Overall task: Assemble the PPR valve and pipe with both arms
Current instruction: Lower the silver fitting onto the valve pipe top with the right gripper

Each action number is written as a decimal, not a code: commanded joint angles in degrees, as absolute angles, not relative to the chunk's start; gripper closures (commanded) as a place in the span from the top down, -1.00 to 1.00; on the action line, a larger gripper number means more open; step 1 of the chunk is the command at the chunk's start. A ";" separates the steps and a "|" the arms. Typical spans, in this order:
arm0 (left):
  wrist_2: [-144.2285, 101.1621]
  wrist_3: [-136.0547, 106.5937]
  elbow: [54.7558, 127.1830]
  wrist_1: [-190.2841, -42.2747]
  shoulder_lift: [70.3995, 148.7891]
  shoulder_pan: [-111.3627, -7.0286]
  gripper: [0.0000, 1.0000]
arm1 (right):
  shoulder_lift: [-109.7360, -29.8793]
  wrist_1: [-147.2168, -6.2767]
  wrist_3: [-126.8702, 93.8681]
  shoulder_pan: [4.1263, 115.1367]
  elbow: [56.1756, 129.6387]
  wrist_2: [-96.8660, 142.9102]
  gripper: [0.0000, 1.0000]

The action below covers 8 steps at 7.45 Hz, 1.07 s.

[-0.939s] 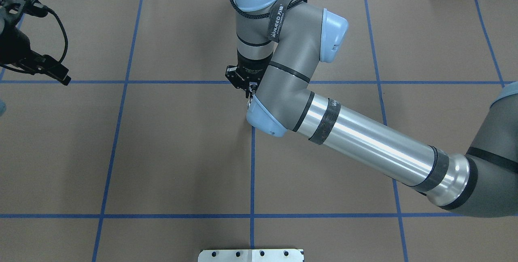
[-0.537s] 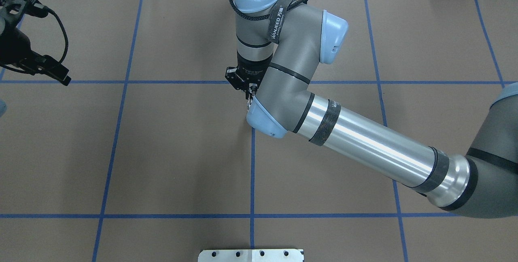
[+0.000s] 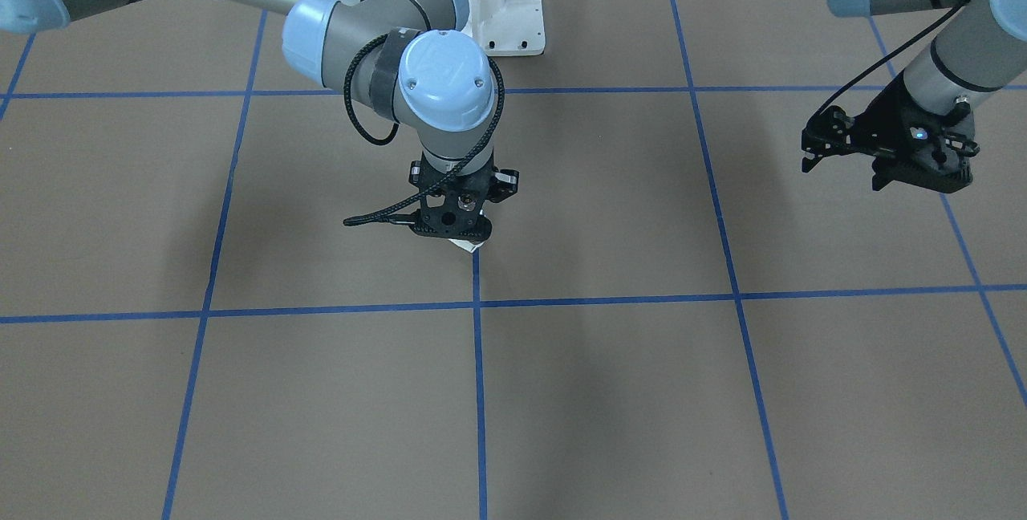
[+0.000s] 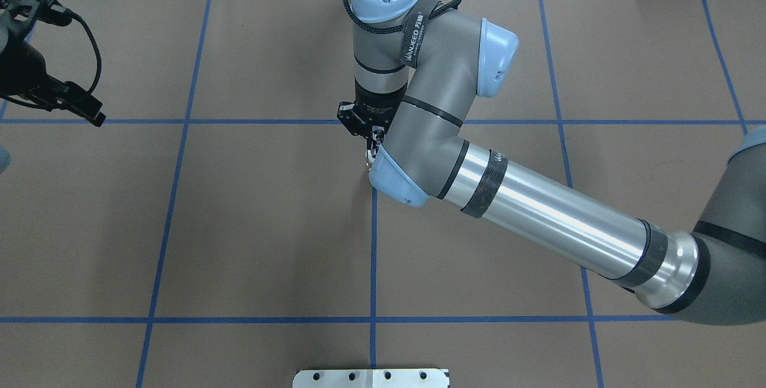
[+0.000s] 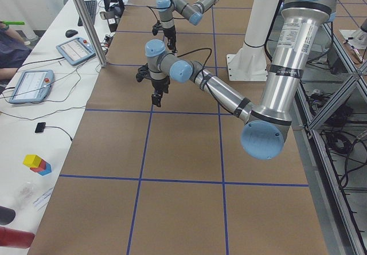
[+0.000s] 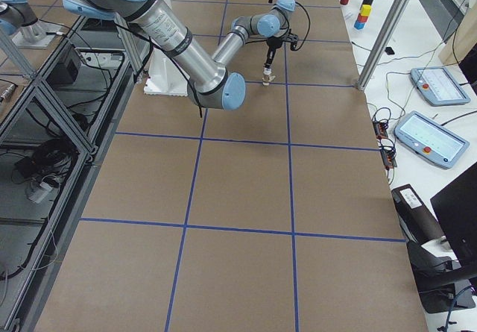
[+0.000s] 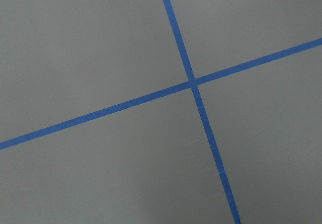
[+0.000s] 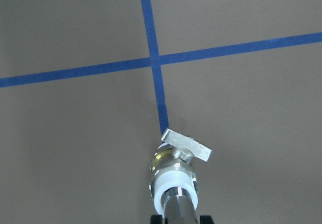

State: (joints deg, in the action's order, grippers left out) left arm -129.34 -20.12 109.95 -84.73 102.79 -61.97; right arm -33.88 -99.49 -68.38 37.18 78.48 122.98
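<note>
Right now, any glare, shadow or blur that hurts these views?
Overhead view: a bright glare streak runs along the right arm's silver forearm. Front-facing view: soft, broad shadows on the table, nothing harsh. Right wrist view: the valve is fairly sharp, its lever glinting. Left wrist view: evenly lit, slightly soft.

The brown table (image 4: 263, 238) carries a blue line grid, the PPR valve (image 8: 174, 176) shows a white collar, brassy-silver body and pale lever, and the grey-silver arms (image 4: 538, 211) wear light-blue caps.

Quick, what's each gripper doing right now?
Left gripper: wide open, nothing visibly held.
Right gripper: closed on the pipe, joined to the PPR valve.
</note>
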 commanded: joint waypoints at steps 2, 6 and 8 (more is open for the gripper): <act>-129.37 -20.04 109.86 -84.73 102.75 -61.96 1.00 | -33.92 -99.49 -68.38 37.09 78.92 123.05 -1.00; -129.37 -20.13 109.86 -84.73 102.74 -61.96 1.00 | -34.27 -99.40 -68.38 36.39 78.84 122.96 -1.00; -129.37 -20.13 109.86 -84.73 102.74 -61.96 1.00 | -34.28 -99.40 -68.38 36.12 78.84 122.96 -1.00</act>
